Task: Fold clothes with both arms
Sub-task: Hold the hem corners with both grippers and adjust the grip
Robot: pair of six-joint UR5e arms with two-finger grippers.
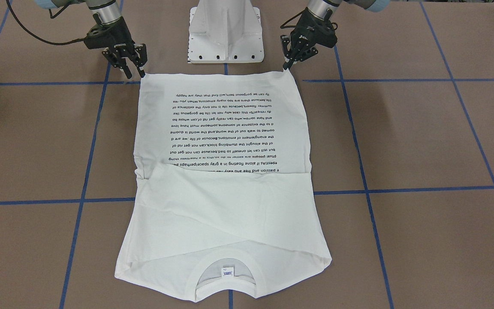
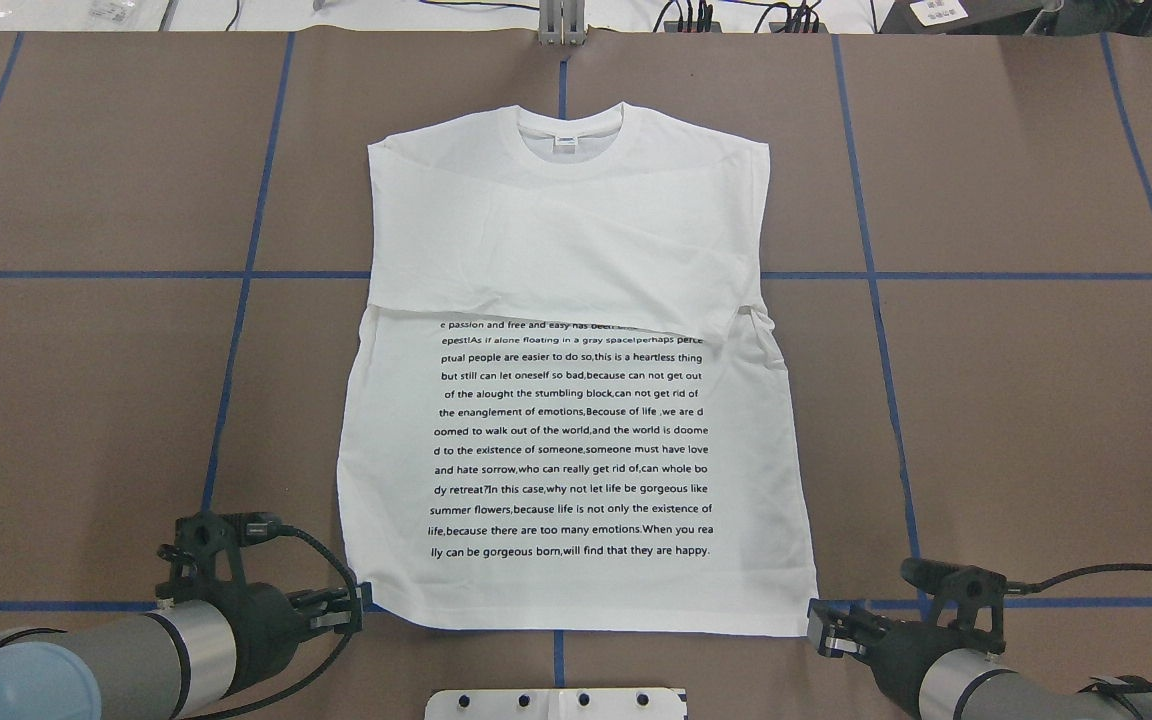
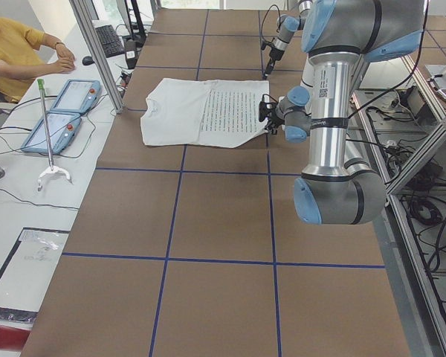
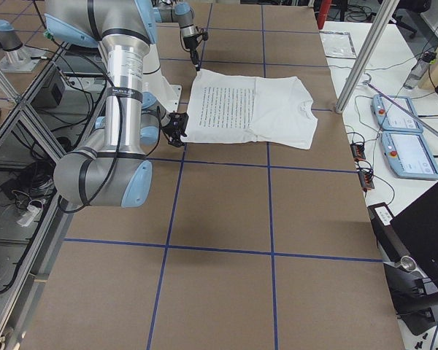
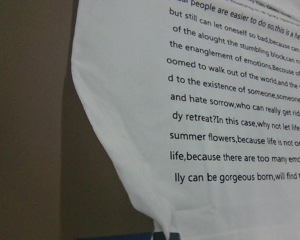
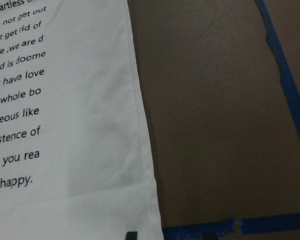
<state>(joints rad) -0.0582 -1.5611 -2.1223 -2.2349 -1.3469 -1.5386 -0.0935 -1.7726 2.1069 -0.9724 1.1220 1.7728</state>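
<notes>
The white T-shirt (image 2: 576, 230) lies flat on the brown table, collar (image 2: 568, 130) far from the robot, sleeves folded in across the chest, black text block facing up. It also shows in the front view (image 1: 230, 206). My left gripper (image 1: 287, 66) (image 2: 358, 608) sits at the hem's left corner, which is puckered to a point in the left wrist view (image 5: 157, 227); it looks shut on that corner. My right gripper (image 1: 135, 74) (image 2: 814, 630) is at the hem's right corner, fingers apart; a dark fingertip (image 6: 132, 235) lies over the hem.
The white pedestal base (image 1: 225, 38) stands just behind the hem. Blue tape lines (image 2: 246, 275) grid the table. A seated person in yellow (image 3: 15, 52) and two teach pendants (image 3: 67, 104) are on a side bench beyond the collar end.
</notes>
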